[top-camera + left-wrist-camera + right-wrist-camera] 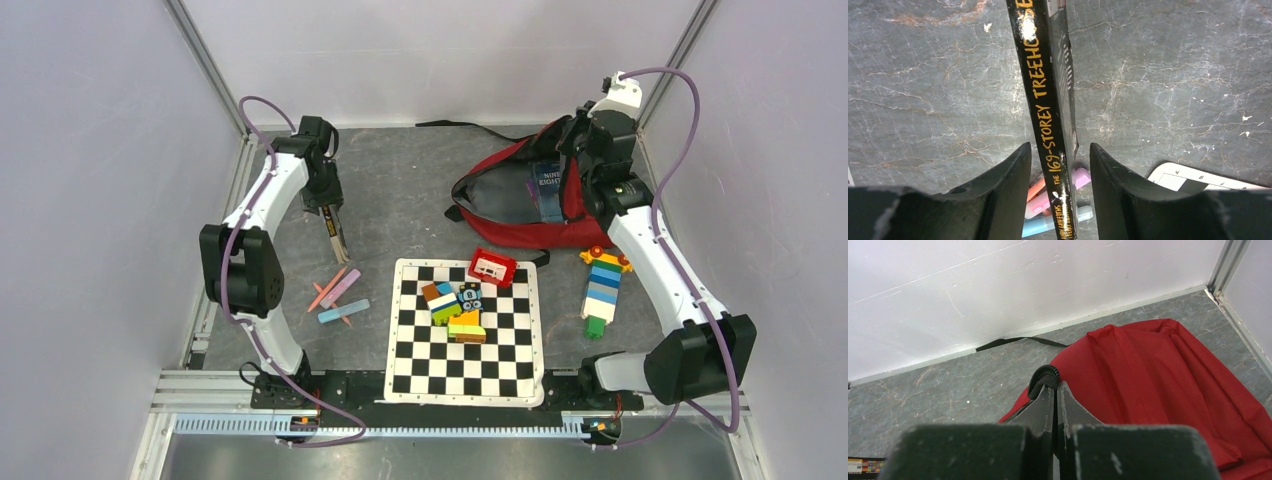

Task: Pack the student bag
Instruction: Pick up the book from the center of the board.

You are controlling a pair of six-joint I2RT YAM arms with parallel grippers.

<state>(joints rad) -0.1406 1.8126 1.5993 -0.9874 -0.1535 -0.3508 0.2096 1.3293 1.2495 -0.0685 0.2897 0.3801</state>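
Note:
The student bag (500, 200), dark red with black trim, lies open at the back right with a blue book (545, 185) inside. My right gripper (573, 160) is shut on the black zipper rim of the bag's opening; in the right wrist view the gripper (1055, 385) pinches that rim with the red fabric (1158, 370) behind. My left gripper (328, 205) is at the left. In the left wrist view the gripper (1060, 147) is open astride a thin black book (1040, 85), spine up, with a gap on each side. The book also shows in the top view (337, 240).
A chessboard mat (465, 360) lies at the front centre with a small red toy box (492, 267) and coloured blocks (455, 305) on it. A block tower (603, 285) lies to its right. Markers (338, 295) lie to its left. Walls enclose the table.

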